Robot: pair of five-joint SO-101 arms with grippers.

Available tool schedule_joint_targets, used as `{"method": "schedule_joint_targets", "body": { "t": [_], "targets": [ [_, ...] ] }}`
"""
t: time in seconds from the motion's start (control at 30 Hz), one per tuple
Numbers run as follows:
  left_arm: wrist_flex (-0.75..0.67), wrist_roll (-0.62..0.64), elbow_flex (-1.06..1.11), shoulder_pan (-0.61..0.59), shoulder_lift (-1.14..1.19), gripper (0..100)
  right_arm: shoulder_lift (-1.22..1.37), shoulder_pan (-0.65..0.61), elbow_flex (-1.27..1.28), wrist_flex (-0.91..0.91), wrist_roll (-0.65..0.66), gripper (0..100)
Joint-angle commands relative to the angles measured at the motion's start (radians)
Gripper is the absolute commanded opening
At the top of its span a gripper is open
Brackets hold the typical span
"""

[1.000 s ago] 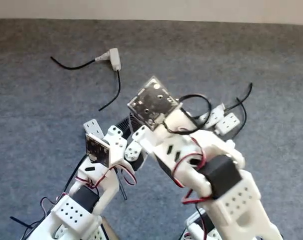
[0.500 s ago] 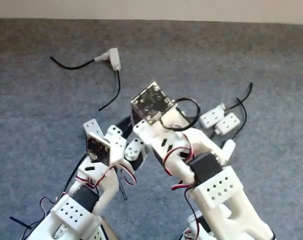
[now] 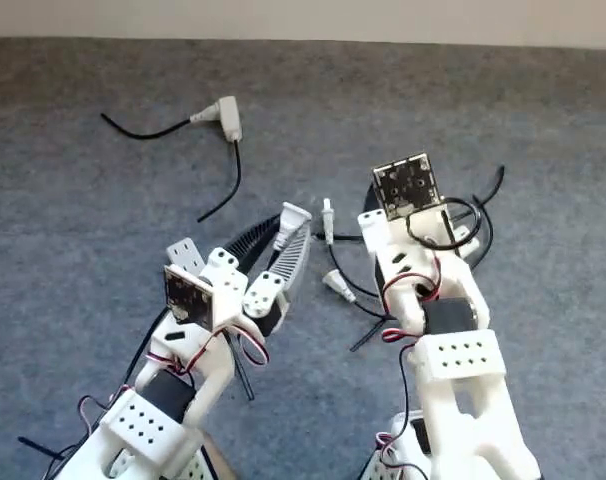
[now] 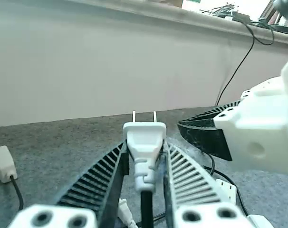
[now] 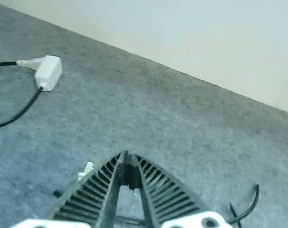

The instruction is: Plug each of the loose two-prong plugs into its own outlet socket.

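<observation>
Fingers (image 4: 101, 175) of my left gripper (image 4: 144, 148) are clamped on a white two-prong plug (image 4: 144, 135), its prongs pointing up and away and its black cord (image 4: 145, 209) dropping between them. Just beside that wrist I see an outlet socket (image 3: 187, 252) on the grey carpet (image 3: 73, 260). My right gripper (image 5: 128, 167) hangs over the carpet with its ribbed tips pressed together, empty. Between the arms lies a loose plug (image 3: 339, 286), with a second loose plug (image 3: 327, 212) just beyond it. Farther off, a corded socket (image 3: 227, 117) sits near the wall (image 3: 303, 18).
</observation>
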Motion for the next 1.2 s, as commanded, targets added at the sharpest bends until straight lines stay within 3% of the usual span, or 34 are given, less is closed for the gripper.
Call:
{"method": "schedule_joint_targets", "body": {
  "t": [0.0,0.07,0.2,0.37,0.6,0.73,1.0,1.17],
  "targets": [
    [-0.020,0.005,0.012,-0.025,-0.012,1,-0.018,0.028,-0.013,-0.024,0.003,0.7],
    [-0.020,0.005,0.015,-0.024,-0.012,1,-0.018,0.027,-0.047,-0.008,0.003,0.7],
    [-0.020,0.003,0.019,-0.019,-0.012,1,-0.018,-0.030,-0.223,0.189,0.002,0.7],
    [-0.018,0.003,0.019,-0.018,-0.012,1,-0.018,-0.216,-0.426,0.367,0.000,0.7],
    [-0.017,0.003,0.019,-0.018,-0.012,1,-0.008,-0.433,-0.479,0.398,0.000,0.7],
    [-0.017,0.003,0.019,-0.018,-0.012,1,-0.007,-0.430,-0.398,0.338,0.000,0.7],
    [-0.020,0.002,0.019,-0.019,-0.012,1,-0.004,-0.268,-0.088,0.021,0.002,0.7],
    [-0.020,0.002,0.018,-0.021,-0.012,1,-0.005,-0.177,-0.004,-0.027,0.002,0.7]
  ]
}}
